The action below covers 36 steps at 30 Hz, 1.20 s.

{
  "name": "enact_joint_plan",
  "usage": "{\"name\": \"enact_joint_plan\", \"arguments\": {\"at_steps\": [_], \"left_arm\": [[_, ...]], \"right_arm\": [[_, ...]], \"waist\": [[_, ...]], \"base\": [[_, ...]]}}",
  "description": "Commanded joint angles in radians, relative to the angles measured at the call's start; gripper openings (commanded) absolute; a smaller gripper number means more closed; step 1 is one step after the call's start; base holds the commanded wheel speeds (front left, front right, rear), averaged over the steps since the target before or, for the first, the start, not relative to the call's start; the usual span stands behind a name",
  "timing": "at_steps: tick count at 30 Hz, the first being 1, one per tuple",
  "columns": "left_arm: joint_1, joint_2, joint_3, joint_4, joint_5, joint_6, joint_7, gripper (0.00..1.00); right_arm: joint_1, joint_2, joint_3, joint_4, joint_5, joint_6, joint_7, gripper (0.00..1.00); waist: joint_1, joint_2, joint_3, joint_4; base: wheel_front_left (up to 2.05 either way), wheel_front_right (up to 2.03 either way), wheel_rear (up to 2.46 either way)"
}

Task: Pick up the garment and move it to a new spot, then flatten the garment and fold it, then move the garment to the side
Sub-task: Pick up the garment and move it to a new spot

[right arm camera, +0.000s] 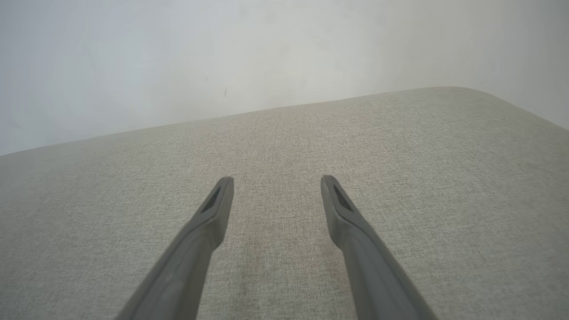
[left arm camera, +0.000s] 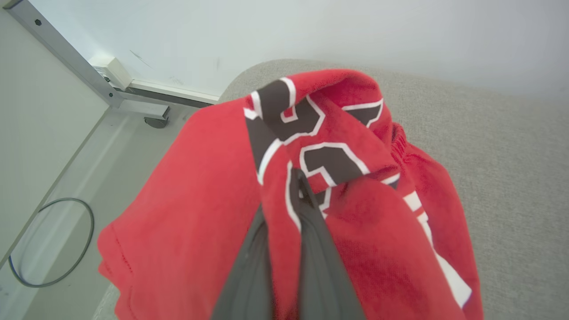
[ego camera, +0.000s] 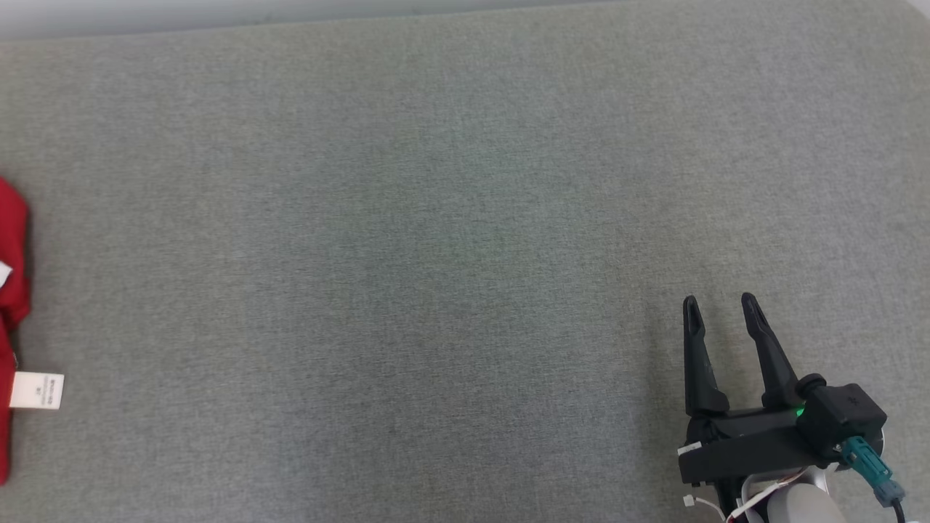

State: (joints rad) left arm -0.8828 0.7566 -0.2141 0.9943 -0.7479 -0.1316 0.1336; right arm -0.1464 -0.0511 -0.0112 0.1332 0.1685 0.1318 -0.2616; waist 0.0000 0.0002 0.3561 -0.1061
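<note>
Left jaws are pressed together, pinching a fold of the red garment (left arm camera: 200, 200). In the left wrist view, two dark fingers (left arm camera: 320, 258) squeeze the red cloth between them. Big black numbers (left arm camera: 329, 162) with white edges show on the cloth just past the fingertips. The garment is bunched up at a corner of the grey surface (left arm camera: 511, 178). Left of it, the floor (left arm camera: 102, 169) shows, with a thin black cable ring (left arm camera: 92, 226) on it and a metal bar (left arm camera: 66, 53) by the wall (left arm camera: 355, 26). In the head view, the red garment (ego camera: 11, 240) sits at the far left edge, and a small white tag (ego camera: 36, 390) sticks out from it onto the grey surface (ego camera: 465, 218). At the lower right, the right jaws are spread apart. Their two dark fingers (ego camera: 770, 356) point up the view, well apart from the garment. In the right wrist view, the same fingers (right arm camera: 200, 240) stand wide, with grey surface between them.
</note>
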Motion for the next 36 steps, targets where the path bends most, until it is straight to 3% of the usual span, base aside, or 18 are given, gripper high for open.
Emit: {"name": "enact_joint_plan", "arguments": {"at_steps": [1,10,21,28,36], "left_arm": [[-0.011,-0.002,-0.002,0.007,-0.002,0.002,-0.023,0.00],[-0.067,-0.012,-0.005,-0.047,-0.052,0.002,-0.184,0.00],[-0.162,-0.013,-0.076,-0.274,-0.115,0.002,-0.295,0.00],[-0.203,-0.057,-0.128,-0.471,-0.121,0.007,-0.283,0.00],[-0.157,-0.146,-0.177,-0.673,-0.137,0.051,-0.244,0.00]], "right_arm": [[0.010,0.002,-0.003,0.000,-0.007,-0.002,-0.004,1.00],[0.028,0.002,-0.012,0.020,-0.013,-0.002,-0.004,1.00],[0.065,0.002,-0.008,0.042,-0.012,-0.002,-0.004,1.00],[0.082,0.002,-0.001,0.046,0.008,-0.002,-0.004,1.00],[0.104,0.002,0.017,0.048,0.028,-0.002,-0.004,1.00]], "waist": [[0.0000,-0.0002,-0.015,0.017],[0.0000,-0.0002,-0.075,0.078],[0.0000,-0.0002,-0.152,0.108],[0.0000,-0.0002,-0.181,0.048],[0.0000,-0.0002,-0.198,-0.057]], "base": [[0.00,0.00,0.00],[0.00,0.00,0.00],[0.00,0.00,0.00],[0.00,0.00,0.00],[0.00,0.00,0.00]]}}
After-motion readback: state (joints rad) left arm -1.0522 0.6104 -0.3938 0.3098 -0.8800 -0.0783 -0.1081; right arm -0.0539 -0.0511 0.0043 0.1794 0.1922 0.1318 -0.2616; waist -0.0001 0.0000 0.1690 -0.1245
